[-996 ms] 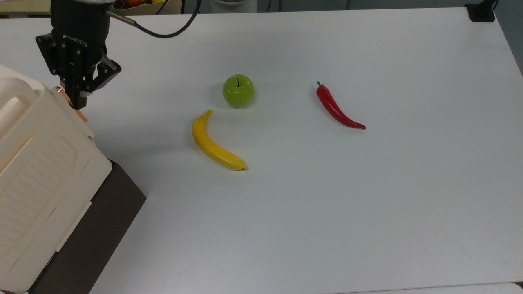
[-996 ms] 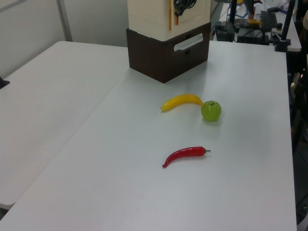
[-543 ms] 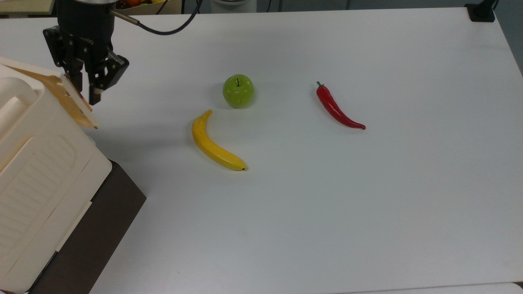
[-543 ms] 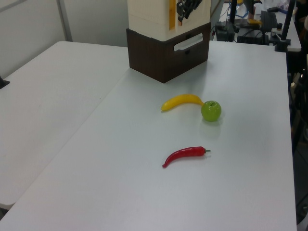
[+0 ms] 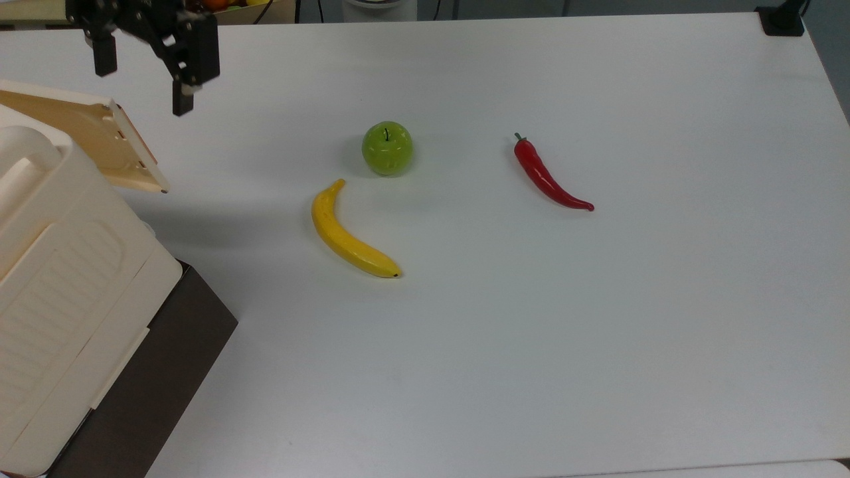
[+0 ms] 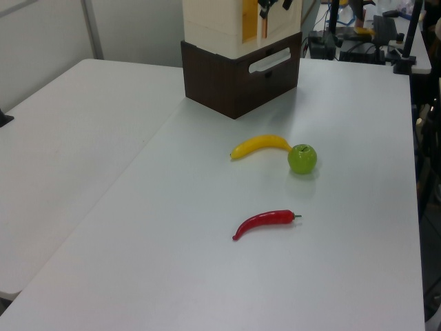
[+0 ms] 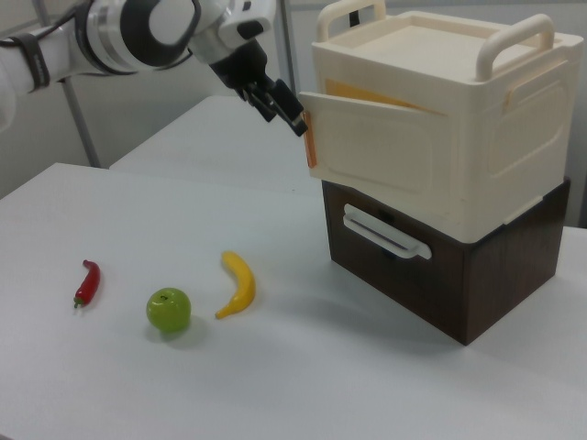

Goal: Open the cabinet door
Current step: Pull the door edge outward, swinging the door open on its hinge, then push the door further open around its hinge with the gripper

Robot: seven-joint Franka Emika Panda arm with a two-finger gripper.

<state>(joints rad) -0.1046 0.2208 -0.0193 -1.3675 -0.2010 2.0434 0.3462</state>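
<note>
Pincer (image 5: 143, 76) (spread, empty) hangs beyond cabinet door (image 5: 99, 143) edge

Lighting: bright, even, overhead. Shadows: soft, faint, beneath the apple (image 5: 387, 147) and banana (image 5: 349, 234) on the counter (image 5: 597, 299). Glare: none. Focus: slightly soft throughout.

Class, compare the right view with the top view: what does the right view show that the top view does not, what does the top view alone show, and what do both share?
Right view alone: the cabinet from the side, with its two top handles, the cabinet door seen on its outer face, and the white handle on the dark brown box beneath.

Top view alone: the door's tan inner face with its clip notches, and the ribbed recessed panel.

Both: the open gripper apart from the door, plus the banana, apple and chilli.
</note>
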